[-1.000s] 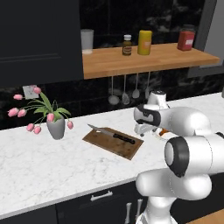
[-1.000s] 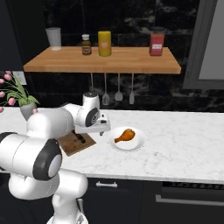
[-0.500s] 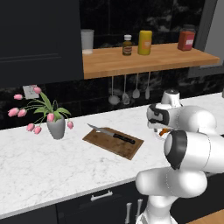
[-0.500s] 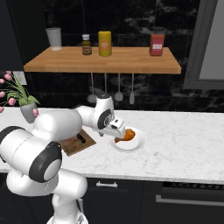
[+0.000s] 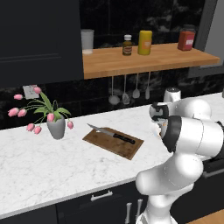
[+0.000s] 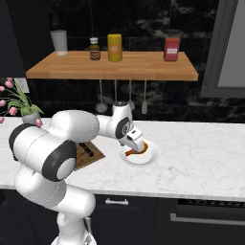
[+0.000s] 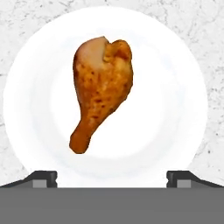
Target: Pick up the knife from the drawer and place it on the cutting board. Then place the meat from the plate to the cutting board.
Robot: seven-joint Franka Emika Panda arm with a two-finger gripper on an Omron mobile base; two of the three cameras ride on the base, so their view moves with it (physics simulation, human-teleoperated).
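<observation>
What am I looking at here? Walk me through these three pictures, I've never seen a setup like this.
This is a rendered kitchen with a white robot arm on a base that can drive. Two pictures come from cameras on that base, behind the arm to its left and right. The third looks down from the hand itself.

On the marble counter lies a cutting board with the knife already on it, beside a vase of pink tulips. Further along, the gripper hangs just above a white plate holding the meat, a browned drumstick. Its two dark fingertips stand wide apart, above the plate. Nothing is held yet.
</observation>
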